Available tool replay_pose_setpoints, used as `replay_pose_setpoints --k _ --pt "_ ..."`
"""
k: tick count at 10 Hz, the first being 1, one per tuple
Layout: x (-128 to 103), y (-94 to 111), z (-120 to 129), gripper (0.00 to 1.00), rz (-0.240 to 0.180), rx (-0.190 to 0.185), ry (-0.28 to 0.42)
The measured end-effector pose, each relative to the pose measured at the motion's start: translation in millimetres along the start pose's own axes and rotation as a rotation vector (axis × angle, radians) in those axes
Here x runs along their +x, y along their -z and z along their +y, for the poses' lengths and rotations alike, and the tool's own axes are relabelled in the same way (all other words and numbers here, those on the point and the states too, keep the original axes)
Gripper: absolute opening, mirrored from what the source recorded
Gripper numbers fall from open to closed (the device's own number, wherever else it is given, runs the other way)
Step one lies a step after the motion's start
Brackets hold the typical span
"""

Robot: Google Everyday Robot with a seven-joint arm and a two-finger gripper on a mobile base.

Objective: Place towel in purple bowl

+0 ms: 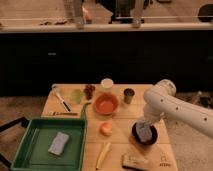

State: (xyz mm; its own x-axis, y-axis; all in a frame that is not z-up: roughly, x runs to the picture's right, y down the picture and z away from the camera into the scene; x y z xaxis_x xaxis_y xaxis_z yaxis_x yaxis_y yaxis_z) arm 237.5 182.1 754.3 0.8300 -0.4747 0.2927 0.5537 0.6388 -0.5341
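The purple bowl (134, 134) stands on the right part of the wooden table (120, 142). The pale blue-grey towel (145, 134) lies in it, bunched up and reaching to the bowl's back rim. My gripper (143, 123), at the end of the white arm (172, 107) that comes in from the right, hangs straight over the bowl, right above the towel. I cannot tell whether it still touches the towel.
An orange bowl (106, 104), a metal cup (128, 95), a white cup (106, 84) and a green cup (76, 96) stand behind. A peach (105, 128), a banana (103, 154) and a snack bag (136, 161) lie in front. A green tray (50, 120) at the left holds a blue-grey pad (59, 143).
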Motion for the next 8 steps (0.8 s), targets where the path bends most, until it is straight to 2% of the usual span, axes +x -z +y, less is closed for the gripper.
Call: replay_pose_setpoints --k 5,8 --pt "-18.2 13.2 7.7 0.00 -0.013 0.005 0.031" --pt "-29.6 13.8 11.9 0.00 -0.031 0.005 0.046"
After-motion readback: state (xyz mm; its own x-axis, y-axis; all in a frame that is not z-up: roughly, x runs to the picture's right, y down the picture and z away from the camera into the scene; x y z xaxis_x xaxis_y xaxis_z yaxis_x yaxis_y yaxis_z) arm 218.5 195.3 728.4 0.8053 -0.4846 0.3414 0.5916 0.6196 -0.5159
